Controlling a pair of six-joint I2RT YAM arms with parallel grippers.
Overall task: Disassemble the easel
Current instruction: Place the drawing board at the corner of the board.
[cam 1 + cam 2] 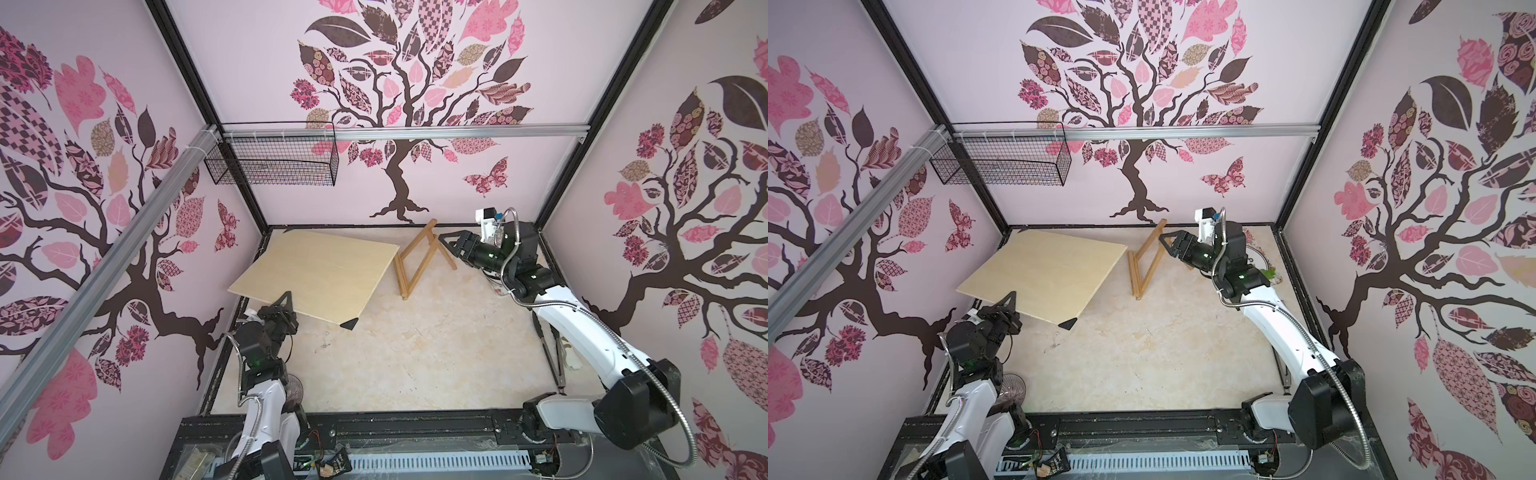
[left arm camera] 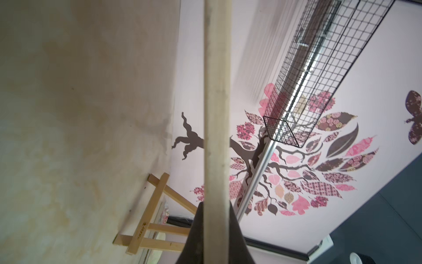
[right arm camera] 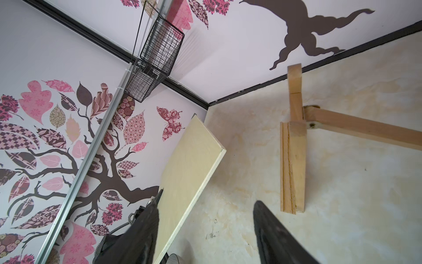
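The easel [image 1: 422, 270] looked light and stiff, best held by a slat near its hinge. The right gripper [image 1: 444, 245] stood spread beside it; the left gripper [image 1: 286, 300] pinched the board [image 1: 316, 270]

A robot lab booth: aluminium frame [image 1: 415, 134], tree-decal walls [image 1: 457, 195], marble-look worktop [image 1: 415, 353], two mounted arms [image 1: 582, 332].
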